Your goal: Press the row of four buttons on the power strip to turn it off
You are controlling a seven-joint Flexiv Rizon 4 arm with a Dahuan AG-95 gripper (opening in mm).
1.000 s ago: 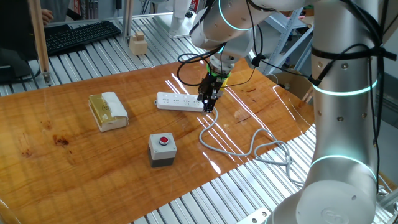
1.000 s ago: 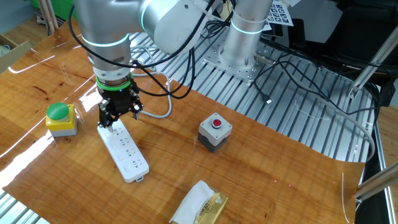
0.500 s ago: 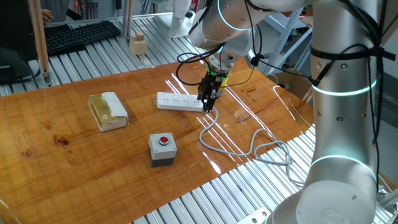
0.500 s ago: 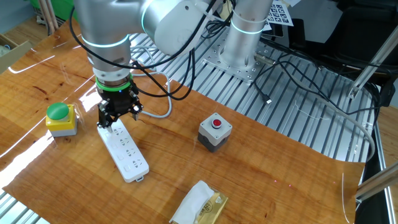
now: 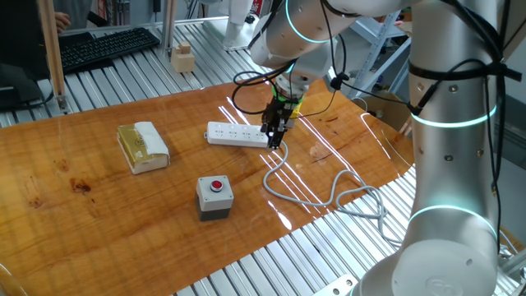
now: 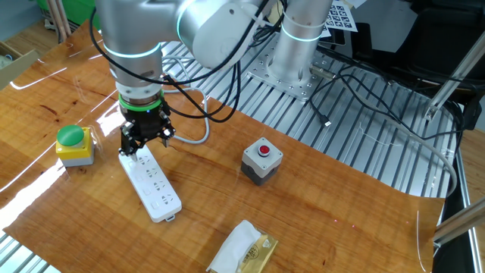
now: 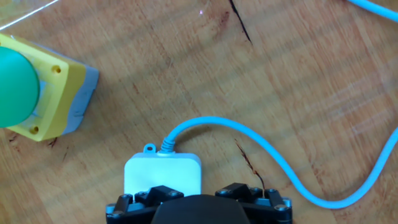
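The white power strip (image 5: pixel 234 133) lies flat on the wooden table, seen lengthwise in the other fixed view (image 6: pixel 154 183). A row of tiny dark marks along its face (image 5: pixel 233 131) is where the socket holes sit; they are too small to tell apart. My gripper (image 5: pixel 276 141) points straight down over the strip's cable end (image 6: pixel 144 145), fingers spread apart and holding nothing. The hand view shows that end of the strip (image 7: pixel 163 174) just beyond the black hand body, under its left side. The grey-white cable (image 7: pixel 249 143) curls away to the right (image 5: pixel 329 197).
A green knob on a yellow base (image 6: pixel 73 144) stands close to the left of the gripper (image 7: pixel 37 87). A grey box with a red button (image 5: pixel 215 197) and a tan-and-white block (image 5: pixel 143 146) sit further along the table. The arm's base rises at the right.
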